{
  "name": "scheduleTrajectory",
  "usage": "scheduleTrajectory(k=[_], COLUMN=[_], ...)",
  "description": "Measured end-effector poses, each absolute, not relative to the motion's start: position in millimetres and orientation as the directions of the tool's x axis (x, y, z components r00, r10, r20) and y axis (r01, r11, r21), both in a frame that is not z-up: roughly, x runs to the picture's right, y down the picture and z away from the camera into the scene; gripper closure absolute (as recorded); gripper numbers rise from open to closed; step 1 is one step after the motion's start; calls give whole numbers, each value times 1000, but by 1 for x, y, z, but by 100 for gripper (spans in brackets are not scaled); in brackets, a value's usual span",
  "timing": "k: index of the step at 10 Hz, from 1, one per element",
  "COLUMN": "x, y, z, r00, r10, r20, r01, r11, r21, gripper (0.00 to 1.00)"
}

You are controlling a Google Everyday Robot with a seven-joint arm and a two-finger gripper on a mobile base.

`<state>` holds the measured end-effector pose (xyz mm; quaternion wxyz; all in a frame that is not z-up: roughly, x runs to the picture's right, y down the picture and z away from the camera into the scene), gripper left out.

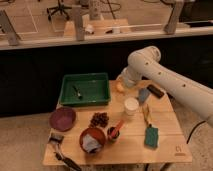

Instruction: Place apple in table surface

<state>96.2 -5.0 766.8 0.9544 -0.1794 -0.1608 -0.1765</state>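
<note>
1. The apple point(120, 87) is what I look for first: a small, round, pale yellow-orange fruit, smooth and plain, about as wide as the white cup point(131, 106).
2. It sits a little right of the frame's centre, at the far edge of the desk point(131, 150), just beside the right wall of the green tray point(85, 90). I cannot tell whether its underside touches the planks.
3. The end effector point(123, 83) is directly above and right of the apple, mostly masked by the white wrist. It is about half open, and as far as I can make out it is pinching the apple at its tip.
4. The white arm point(167, 82) bends at a thick elbow just above the apple and runs off toward the right edge of the frame.
5. The white cup stands upright just below and right of the apple, apart from it.
6. Right of the apple a blue-grey object point(143, 95) and a black object point(155, 91) lie near the far right corner of the desk.
7. Below the cup I see an elongated yellow fruit point(146, 114) and, further down, a green sponge point(151, 136).
8. In the lower middle of the frame are the dark grape cluster point(99, 119), a red bowl point(92, 139) and a small red cup point(114, 132).
9. The purple plate point(62, 118) lies at the desk's left edge, below the tray.
</note>
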Motion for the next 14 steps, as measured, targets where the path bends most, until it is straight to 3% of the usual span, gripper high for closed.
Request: scheduleTrajectory(k=[6, 14], x=[68, 54], y=[57, 133], z=[814, 849], r00=[865, 851], r10=[-273, -255], r20=[421, 459], r01=[443, 484], r11=[810, 719], r21=[-385, -499], gripper=[51, 51])
